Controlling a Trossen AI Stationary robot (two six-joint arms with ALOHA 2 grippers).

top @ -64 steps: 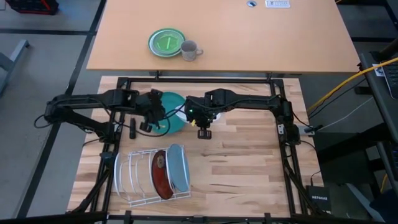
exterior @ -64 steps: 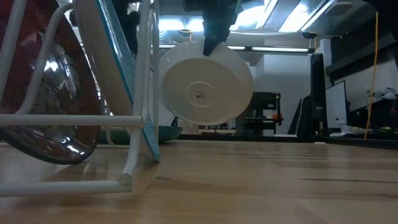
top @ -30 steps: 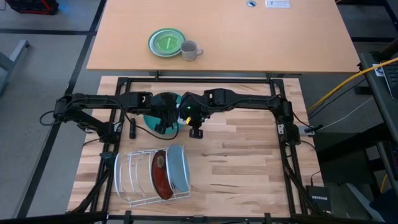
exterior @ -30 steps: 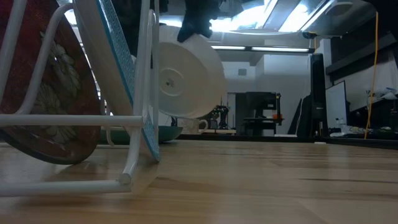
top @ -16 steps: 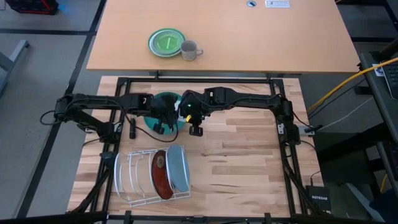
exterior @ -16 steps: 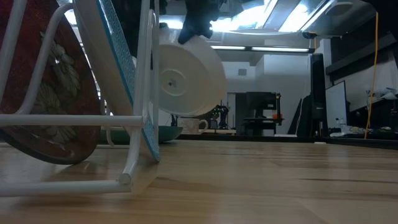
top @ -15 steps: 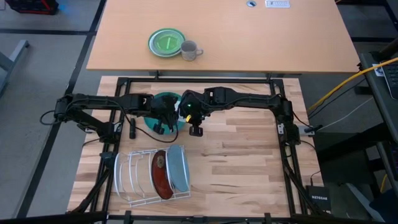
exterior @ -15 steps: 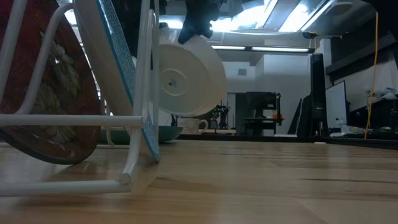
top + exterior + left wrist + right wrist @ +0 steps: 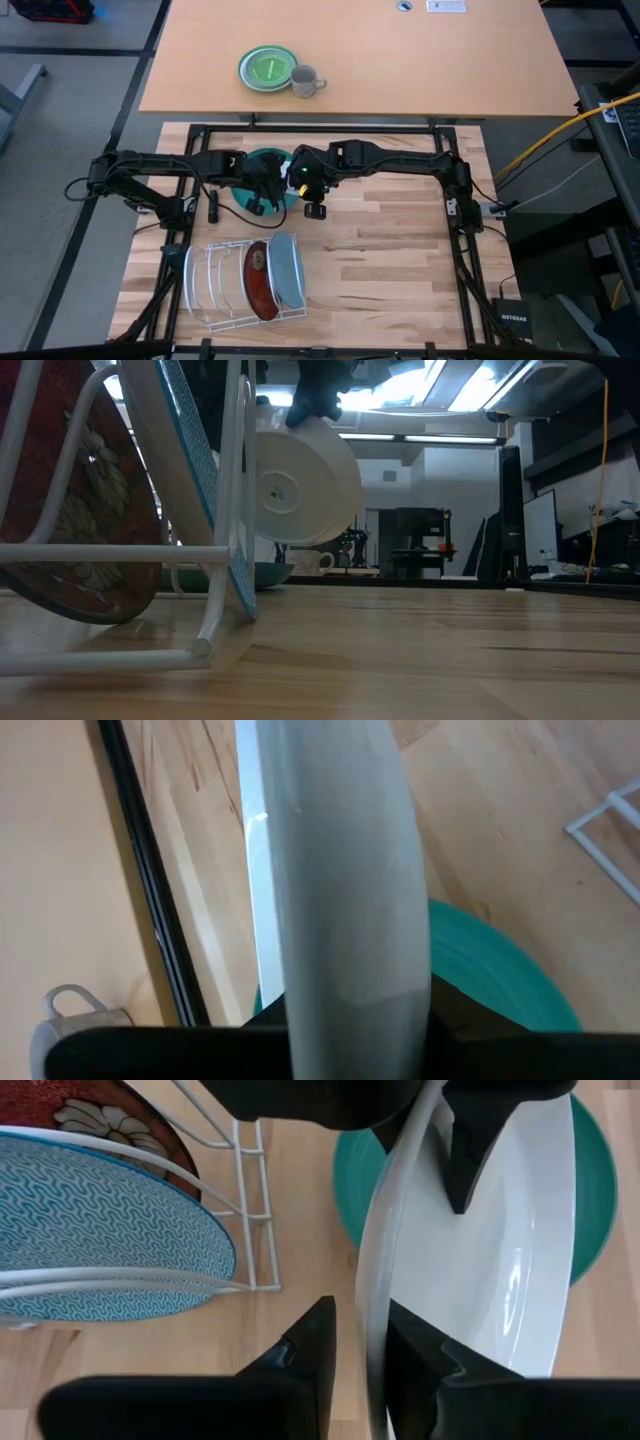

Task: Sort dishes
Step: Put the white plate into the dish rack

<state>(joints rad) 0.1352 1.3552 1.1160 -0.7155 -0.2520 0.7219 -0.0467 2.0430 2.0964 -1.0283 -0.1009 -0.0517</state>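
The left gripper (image 9: 262,186) now clamps the white plate (image 9: 300,485) mid-frame, the right gripper opening around its rim: a handover, barely moved lately.

Both my arms are dark, near black, built of jointed tube sections with chunky housings at the joints. Thin black cables loop off my left arm (image 9: 150,170) near its base. A small green light shows on my right arm (image 9: 390,160) near the wrist. My right gripper (image 9: 358,1350) has matte black, wedge-shaped fingers (image 9: 300,1355) tapering to points.
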